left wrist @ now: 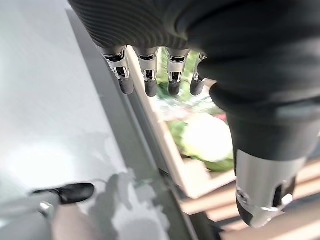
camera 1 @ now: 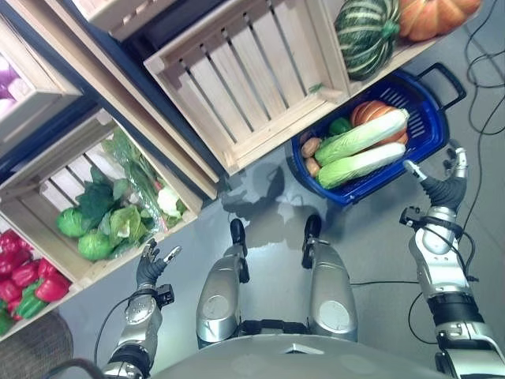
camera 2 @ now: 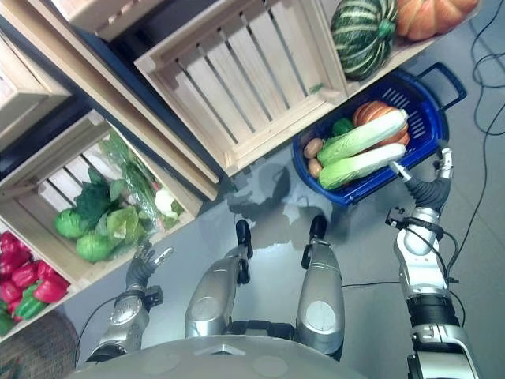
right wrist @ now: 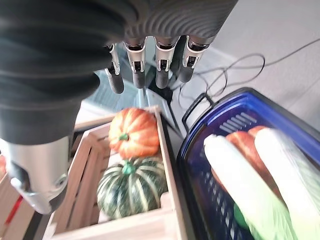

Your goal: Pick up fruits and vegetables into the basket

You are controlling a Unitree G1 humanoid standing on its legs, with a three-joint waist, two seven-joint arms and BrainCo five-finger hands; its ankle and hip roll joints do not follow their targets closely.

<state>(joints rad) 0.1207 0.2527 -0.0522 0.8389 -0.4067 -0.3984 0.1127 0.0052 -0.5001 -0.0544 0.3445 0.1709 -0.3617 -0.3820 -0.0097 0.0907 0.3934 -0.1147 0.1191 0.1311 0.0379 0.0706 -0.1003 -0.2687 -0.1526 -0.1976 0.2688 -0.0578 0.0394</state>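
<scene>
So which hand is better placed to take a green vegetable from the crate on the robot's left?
Left. The left hand hovers open, empty, right beside the crate of greens. The right hand is across by the blue basket.

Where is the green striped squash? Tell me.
In the left eye view, the green striped squash sits in a wooden crate at upper right, beside the orange pumpkin, just above the blue basket.

One blue basket point(camera 1: 430, 130) sits on the floor. Inside it lie two long pale-green cabbages point(camera 1: 361, 136), one orange pumpkin point(camera 1: 371, 110), one small green vegetable point(camera 1: 340, 125) and two brown potatoes point(camera 1: 311, 147). In the crate just behind the basket stand two squashes: one striped dark green point(camera 1: 365, 33), one orange point(camera 1: 436, 16). The crate well to the basket's left holds about three round green cabbages point(camera 1: 95, 245) among leafy greens; beyond it lies a pile of red peppers point(camera 1: 28, 272), too clustered to count.
</scene>
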